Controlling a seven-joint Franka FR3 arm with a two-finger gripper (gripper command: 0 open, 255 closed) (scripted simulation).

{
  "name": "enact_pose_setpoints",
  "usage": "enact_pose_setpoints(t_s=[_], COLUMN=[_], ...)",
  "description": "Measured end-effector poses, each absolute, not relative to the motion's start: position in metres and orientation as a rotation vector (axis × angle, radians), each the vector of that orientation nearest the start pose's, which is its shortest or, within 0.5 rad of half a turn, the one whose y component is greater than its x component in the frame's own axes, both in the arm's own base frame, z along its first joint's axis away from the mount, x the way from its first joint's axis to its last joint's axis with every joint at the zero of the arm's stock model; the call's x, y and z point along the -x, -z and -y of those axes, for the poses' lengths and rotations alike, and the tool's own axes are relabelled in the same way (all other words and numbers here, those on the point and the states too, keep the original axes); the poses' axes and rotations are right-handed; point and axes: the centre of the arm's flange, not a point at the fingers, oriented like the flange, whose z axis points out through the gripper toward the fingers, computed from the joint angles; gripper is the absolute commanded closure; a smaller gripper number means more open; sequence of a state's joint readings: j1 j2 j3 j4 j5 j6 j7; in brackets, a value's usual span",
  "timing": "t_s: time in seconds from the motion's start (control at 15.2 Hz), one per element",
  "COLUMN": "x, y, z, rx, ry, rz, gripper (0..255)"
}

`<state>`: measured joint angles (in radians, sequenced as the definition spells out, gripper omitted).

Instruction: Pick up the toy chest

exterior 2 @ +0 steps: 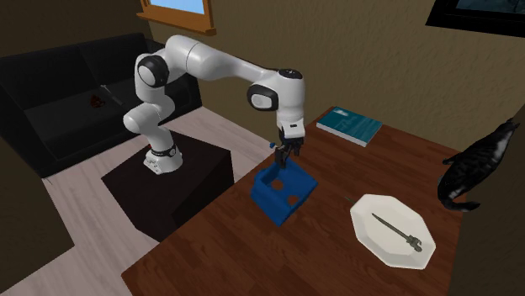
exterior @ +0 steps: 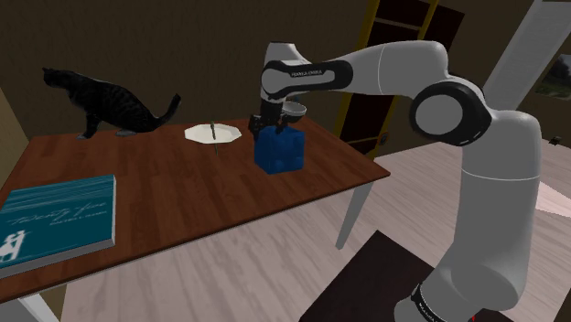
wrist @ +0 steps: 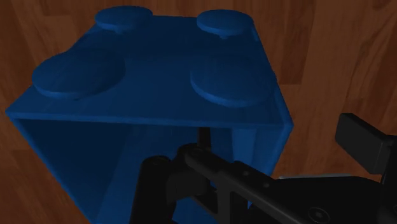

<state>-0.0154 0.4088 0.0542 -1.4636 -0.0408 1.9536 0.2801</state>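
Wood worktop (exterior: 183,183) in a dim living room, black sofa (exterior 2: 59,92) off behind the stand. A cat (exterior: 105,105) is parked at the far corner, with a white plate (exterior: 212,134) next to it and a teal book (exterior: 55,220) at the near end.

The thing we care about is the toy chest (exterior: 282,151). It's a blue hollow box with four round studs on one face, like an oversized building brick. It sits on the worktop near the edge closest to the robot, just beside the plate.

Progress-wise I'd call it roughly halfway. The arm (exterior: 393,69) is over the chest and the jaws are down at its upper edge, so the reach looks done. Nothing is lifted, though, since the chest rests on the wood in both outside views.

In the wrist view the jaws stand wide apart and hold nothing. One finger looks to sit inside the hollow and the other is well outside. That puts one blue wall between them, but neither finger is pressing on it as far as I can see.

What's left, I reckon: squeeze onto that wall, then lift. A thin wall held off-centre could let the box swing.
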Motion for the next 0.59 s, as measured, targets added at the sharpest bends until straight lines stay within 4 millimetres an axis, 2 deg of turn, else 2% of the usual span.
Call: enact_pose_setpoints(t_s=[0.13, 0.2, 0.59], x=[-0.6906, -0.691, -0.6964], y=[-0.4545, -0.4542, -0.4546], z=[-0.0211, -0.0224, -0.02], rx=[3.118, 3.118, 3.14], ry=[0.16, 0.163, 0.176], rz=[-0.356, -0.355, -0.356], gripper=[0, 255, 255])
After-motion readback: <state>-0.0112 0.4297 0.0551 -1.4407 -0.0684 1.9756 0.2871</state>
